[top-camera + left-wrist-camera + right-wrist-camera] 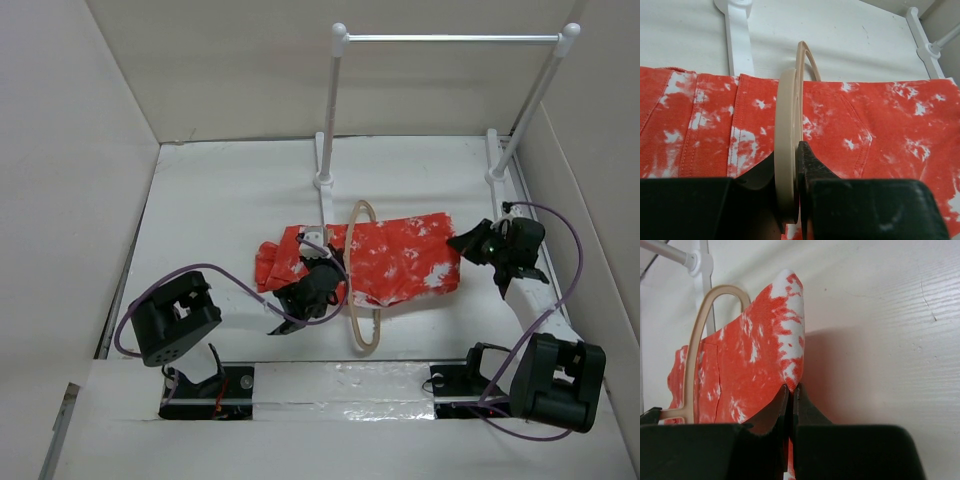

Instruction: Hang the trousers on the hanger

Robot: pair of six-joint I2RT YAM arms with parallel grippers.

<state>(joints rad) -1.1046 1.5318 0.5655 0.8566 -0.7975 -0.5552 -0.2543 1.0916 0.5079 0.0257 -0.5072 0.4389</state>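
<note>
The red-orange, white-blotched trousers (405, 255) lie folded across the middle of the table. The thin beige hanger (352, 262) crosses them from far edge to near edge, with its ends sticking out past the cloth on both sides. My left gripper (312, 285) is shut on the hanger (789, 110) near the trousers' middle; the left wrist view shows the beige bar pinched between the black fingers, over the cloth (880, 125). My right gripper (470, 245) is at the trousers' right end, shut on the raised edge of the cloth (760, 355). The hanger (696, 335) arcs well to the left of that edge.
A white rack stands at the back, its metal bar (450, 38) on two posts, the left post (330, 110) rising just behind the hanger. Its foot (737, 35) lies beyond the trousers. White walls close in the table on the left, right and back.
</note>
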